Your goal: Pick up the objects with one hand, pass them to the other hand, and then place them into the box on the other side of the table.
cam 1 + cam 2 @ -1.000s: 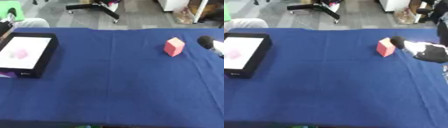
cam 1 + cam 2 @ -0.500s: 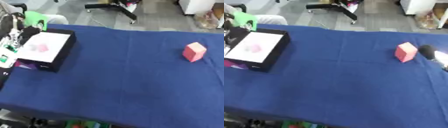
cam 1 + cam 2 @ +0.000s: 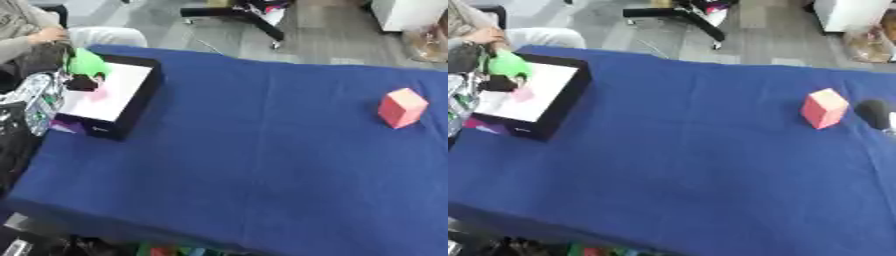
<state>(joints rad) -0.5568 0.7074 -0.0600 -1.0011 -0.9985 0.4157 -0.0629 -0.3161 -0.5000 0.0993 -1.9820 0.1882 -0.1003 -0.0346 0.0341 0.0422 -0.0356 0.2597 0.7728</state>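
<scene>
Left eye view: your left hand holds a green object over the box at the table's left. Further right, the pink block stands alone; your right hand is out of this view.

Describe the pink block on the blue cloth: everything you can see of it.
The pink block is a small plain box shape, salmon pink, with a lighter top face and darker sides. It stands on the blue tablecloth near the table's right edge, turned slightly askew. Nothing grips it; in the right eye view the right hand shows just beside it.
</scene>
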